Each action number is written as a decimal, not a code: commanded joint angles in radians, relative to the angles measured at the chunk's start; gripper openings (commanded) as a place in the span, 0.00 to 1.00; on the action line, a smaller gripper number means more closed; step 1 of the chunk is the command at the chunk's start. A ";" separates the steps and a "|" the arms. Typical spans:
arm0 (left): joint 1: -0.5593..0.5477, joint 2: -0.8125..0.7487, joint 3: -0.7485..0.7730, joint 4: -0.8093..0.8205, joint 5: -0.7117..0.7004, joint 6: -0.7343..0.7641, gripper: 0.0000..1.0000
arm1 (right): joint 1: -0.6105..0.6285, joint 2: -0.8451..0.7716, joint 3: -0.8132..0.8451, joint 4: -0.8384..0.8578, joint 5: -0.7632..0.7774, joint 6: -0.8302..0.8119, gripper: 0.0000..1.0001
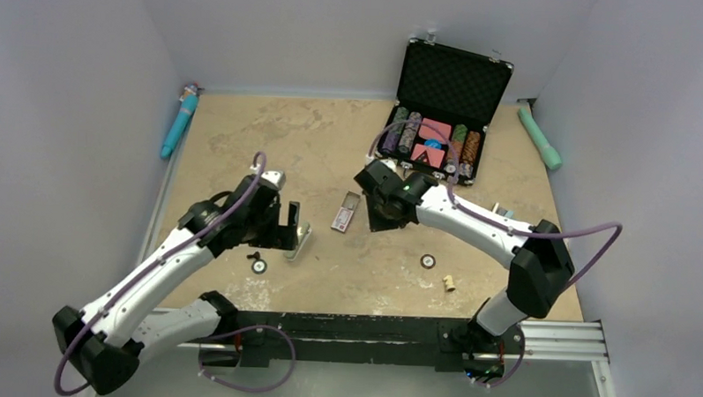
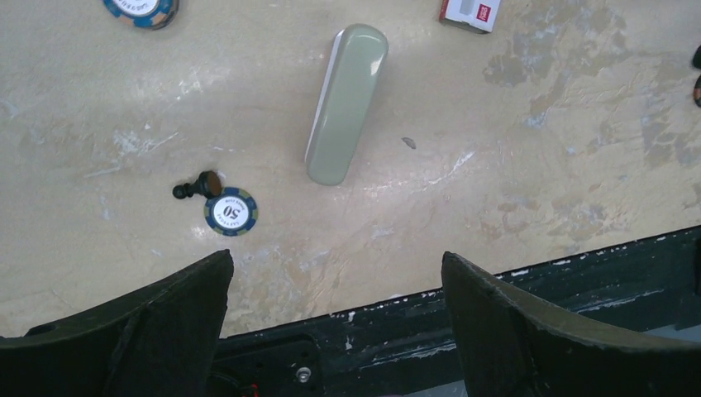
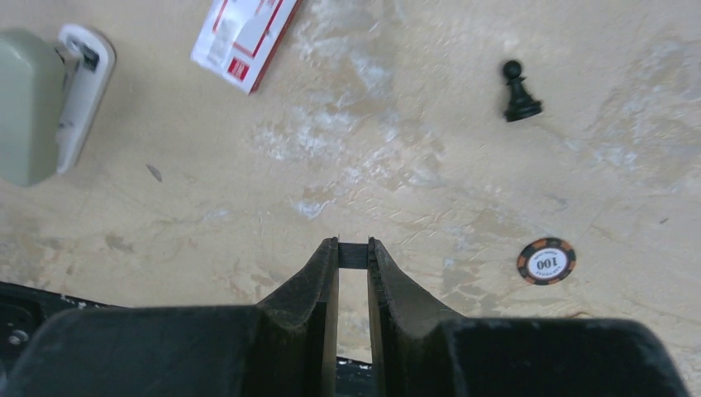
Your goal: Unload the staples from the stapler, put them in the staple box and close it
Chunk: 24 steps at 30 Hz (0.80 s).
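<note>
Black wedge-shaped left fingers (image 2: 165, 331) fill the bottom of my left wrist view, spread wide and holding nothing. My right fingers (image 3: 322, 314) stand almost together with only a narrow slot between them. A small dark piece bridges their tips, and I cannot tell whether it is something gripped or part of the fingers themselves.

Speckled beige tabletop (image 2: 537, 190) shows bare between my left fingers. Straight ahead of that gap, apart from both tips, lies the small pale grey-green plastic stapler (image 2: 347, 103), a rounded oblong lying on the tabletop. Its long axis runs away from me, leaning a little to the right at the far end. So its near end points back at the opening, and its long sides face my two left fingers. A thin white inner part shows along its left edge.

From above, my left arm is plainly the nearer one, with the stapler just beside its fingers. My right arm sits farther off, beyond a small flat box with a red-and-white label (image 1: 345, 214), and from that wrist the stapler lies far to the left.

Near the stapler's near half, to its right and not touching it, rests a tiny grey sliver (image 2: 408, 142), which I take to be the staples. I judge the coming reach belongs to the left side: forward, then closing across the stapler's short width.
</note>
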 commanded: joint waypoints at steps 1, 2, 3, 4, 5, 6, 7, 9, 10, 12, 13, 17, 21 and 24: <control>-0.028 0.143 0.108 0.131 0.017 0.075 1.00 | -0.115 -0.067 0.054 0.017 -0.023 -0.050 0.00; -0.036 0.185 0.131 0.148 0.021 0.086 0.98 | -0.139 -0.075 0.055 0.021 -0.038 -0.060 0.00; -0.045 0.228 0.153 0.163 0.022 0.097 0.97 | -0.163 -0.083 0.059 0.022 -0.050 -0.070 0.00; -0.053 0.290 0.178 0.177 0.024 0.107 0.96 | -0.179 -0.088 0.064 0.020 -0.059 -0.079 0.00; -0.058 0.336 0.206 0.182 0.026 0.117 0.94 | -0.192 -0.090 0.071 0.015 -0.064 -0.087 0.00; -0.064 0.377 0.230 0.190 0.029 0.125 0.94 | -0.201 -0.092 0.079 0.006 -0.065 -0.093 0.00; -0.070 0.418 0.251 0.202 0.037 0.136 0.93 | -0.207 -0.094 0.086 -0.002 -0.063 -0.098 0.00; -0.078 0.488 0.284 0.232 0.055 0.157 0.93 | -0.214 -0.103 0.092 -0.017 -0.064 -0.096 0.00; -0.081 0.528 0.300 0.244 0.066 0.168 0.93 | -0.219 -0.111 0.091 -0.022 -0.071 -0.090 0.00; -0.085 0.599 0.334 0.260 0.085 0.185 0.92 | -0.229 -0.134 0.082 -0.025 -0.087 -0.080 0.00; -0.090 0.632 0.345 0.274 0.095 0.193 0.92 | -0.233 -0.146 0.077 -0.025 -0.090 -0.075 0.00; -0.102 0.760 0.398 0.312 0.102 0.225 0.91 | -0.258 -0.183 0.064 -0.033 -0.100 -0.062 0.00; -0.103 0.897 0.484 0.318 0.102 0.250 0.89 | -0.279 -0.210 0.063 -0.042 -0.101 -0.060 0.00; -0.103 0.981 0.547 0.312 0.102 0.268 0.88 | -0.294 -0.223 0.066 -0.062 -0.099 -0.068 0.00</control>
